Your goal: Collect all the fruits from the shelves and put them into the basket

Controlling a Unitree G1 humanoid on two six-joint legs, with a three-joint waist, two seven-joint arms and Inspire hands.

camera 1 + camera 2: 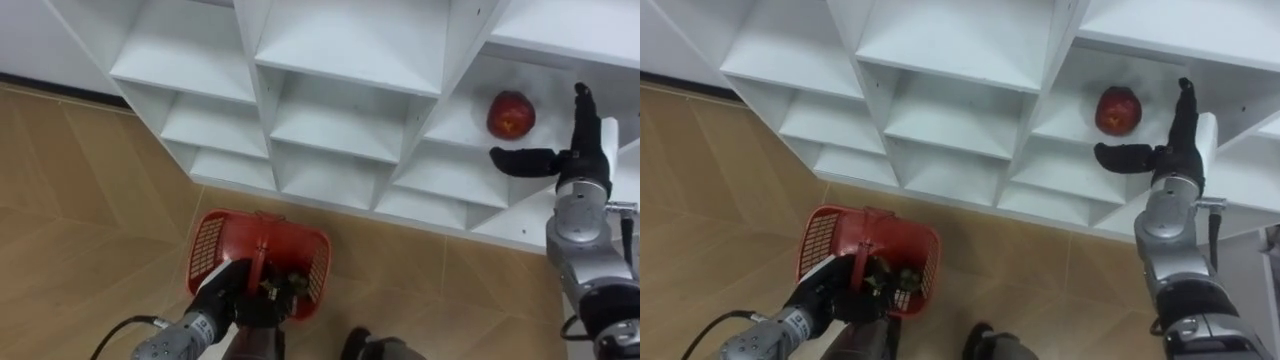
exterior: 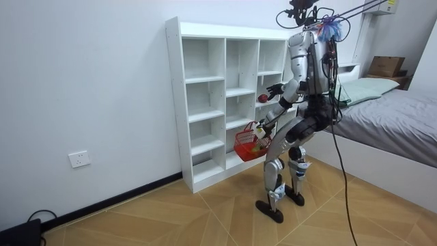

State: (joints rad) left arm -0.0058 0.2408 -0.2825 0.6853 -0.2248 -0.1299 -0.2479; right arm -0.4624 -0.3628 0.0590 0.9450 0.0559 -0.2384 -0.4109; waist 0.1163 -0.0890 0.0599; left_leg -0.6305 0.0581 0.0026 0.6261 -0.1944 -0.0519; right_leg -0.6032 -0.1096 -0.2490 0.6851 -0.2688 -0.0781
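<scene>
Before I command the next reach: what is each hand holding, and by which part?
The left hand grips the red basket by its handle. The right hand is open beside the apple, holding nothing.

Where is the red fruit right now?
In the left eye view's upper right, the red fruit sits on a white closet shelf, just left of the open right hand.

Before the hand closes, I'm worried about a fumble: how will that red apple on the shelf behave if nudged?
The apple looks round and sits free on the flat shelf, so a nudge would probably roll it. Its skin looks smooth, perhaps slippery. It seems firm, so the open right hand beside it can likely grip it without squashing.
</scene>
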